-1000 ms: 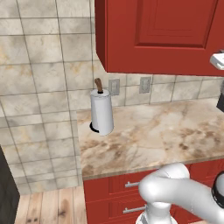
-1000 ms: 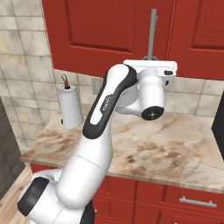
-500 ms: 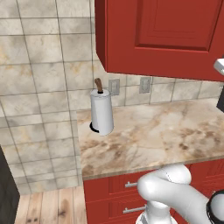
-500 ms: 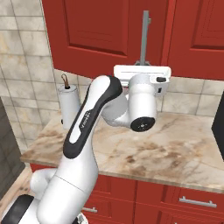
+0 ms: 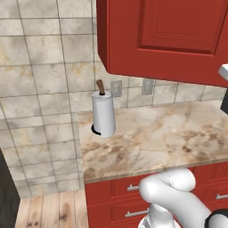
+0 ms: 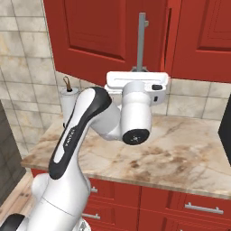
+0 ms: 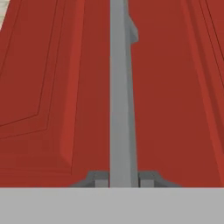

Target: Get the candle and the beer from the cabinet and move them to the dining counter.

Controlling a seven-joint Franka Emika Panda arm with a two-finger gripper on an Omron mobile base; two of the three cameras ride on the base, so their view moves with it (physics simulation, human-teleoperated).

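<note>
The red wall cabinet hangs above the wall counter. My gripper is shut on the lower end of the door's long vertical silver handle. In the hand view the bar runs up between the two fingertips, with the red door panel close behind it. The door's right edge stands slightly out from the neighbouring door. The candle and the beer are hidden.
A paper towel roll stands on the marbled wall counter by the tiled wall. Red drawers lie below. A dark appliance sits at the right edge.
My hand has drawn back toward the base, holding the handle, which drifts left in the right base view. The door has swung a little outward.
</note>
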